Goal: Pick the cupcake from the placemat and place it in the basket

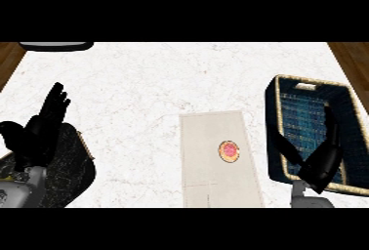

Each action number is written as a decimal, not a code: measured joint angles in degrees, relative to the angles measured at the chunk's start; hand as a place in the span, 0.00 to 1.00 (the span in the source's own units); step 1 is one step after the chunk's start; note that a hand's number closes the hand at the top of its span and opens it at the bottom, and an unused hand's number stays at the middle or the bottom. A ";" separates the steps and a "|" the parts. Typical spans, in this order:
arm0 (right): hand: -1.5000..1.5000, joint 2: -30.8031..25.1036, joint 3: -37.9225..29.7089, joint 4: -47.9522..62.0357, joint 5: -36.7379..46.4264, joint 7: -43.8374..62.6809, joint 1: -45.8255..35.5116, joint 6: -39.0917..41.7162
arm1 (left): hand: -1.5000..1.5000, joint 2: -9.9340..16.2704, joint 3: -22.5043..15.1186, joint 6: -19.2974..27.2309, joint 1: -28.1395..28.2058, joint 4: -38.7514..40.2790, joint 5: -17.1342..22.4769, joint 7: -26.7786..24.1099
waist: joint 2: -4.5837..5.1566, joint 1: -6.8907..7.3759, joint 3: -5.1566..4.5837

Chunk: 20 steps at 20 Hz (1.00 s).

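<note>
Head view shows my left hand (39, 129) low at the left edge, fingers straight and pointing up, holding nothing, while my right hand (324, 156) hangs over the near part of the basket (277, 146) with fingers straight and together, also holding nothing. Between them the cupcake (228, 151) sits on the pale placemat (213, 171), just left of the basket, on the white counter (144, 88).
</note>
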 measured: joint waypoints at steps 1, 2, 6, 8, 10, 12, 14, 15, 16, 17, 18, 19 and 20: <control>0.00 0.22 0.16 -0.13 2.52 3.02 0.50 0.52 | 0.50 -0.08 0.08 -0.09 0.08 0.23 0.08 -0.08 | -0.09 -0.02 -0.11; 0.00 0.32 0.50 -0.35 4.61 5.83 1.08 1.93 | 0.50 -0.22 0.04 -0.11 0.23 0.48 0.04 -0.21 | -0.18 -0.07 -0.24; 0.00 -0.25 2.67 -1.08 9.93 16.55 3.67 11.52 | 0.50 0.04 0.40 -0.48 -0.43 0.58 0.23 0.04 | -0.54 -0.09 -0.83; 0.00 -0.31 4.55 -2.19 11.30 21.83 4.58 17.43 | 0.50 0.00 0.36 -0.46 -0.59 0.65 0.16 0.21 | -0.69 0.03 -0.96; 0.00 -0.29 6.60 -4.02 12.58 27.40 5.00 23.37 | 0.50 -0.03 0.52 -0.51 -1.06 1.14 0.25 0.52 | -0.70 -0.16 -0.84; 0.00 0.08 9.03 -6.71 14.25 33.50 5.02 29.29 | 0.50 -0.24 0.42 -0.52 -1.18 1.56 0.17 0.66 | -0.67 -0.22 -0.57; 0.00 0.24 10.83 -10.87 15.71 40.49 4.23 35.44 | 0.50 -0.46 0.46 -0.38 -1.20 1.64 0.10 0.68 | -0.70 -0.21 -0.32; 0.00 0.37 11.93 -13.27 16.50 43.97 4.01 38.51 | 0.50 -0.55 0.55 -0.38 -1.50 1.92 0.07 0.73 | -0.69 -0.32 -0.21; 0.00 0.46 13.28 -15.99 17.08 47.12 3.72 41.21 | 0.50 -0.74 0.60 -0.30 -1.67 2.48 -0.11 0.58 | -0.66 -0.42 -0.11; 0.00 0.53 15.23 -18.48 17.82 50.42 3.60 42.88 | 0.50 -0.88 0.62 -0.40 -1.73 2.78 -0.26 0.30 | -0.63 -0.34 -0.01; 0.00 0.57 15.90 -21.31 18.17 52.63 3.17 45.15 | 0.50 -1.13 0.66 -0.54 -1.95 3.29 -0.38 0.11 | -0.56 -0.30 0.09; 0.00 0.59 16.88 -24.23 18.68 54.66 2.92 47.00 | 0.50 -0.90 1.02 -1.03 -2.22 3.51 -0.16 0.25 | -0.54 -0.25 0.16; 0.00 0.60 17.98 -26.08 19.20 56.45 2.02 47.89 | 0.50 -0.96 1.06 -1.22 -2.75 3.51 -0.29 0.57 | -0.48 -0.09 0.23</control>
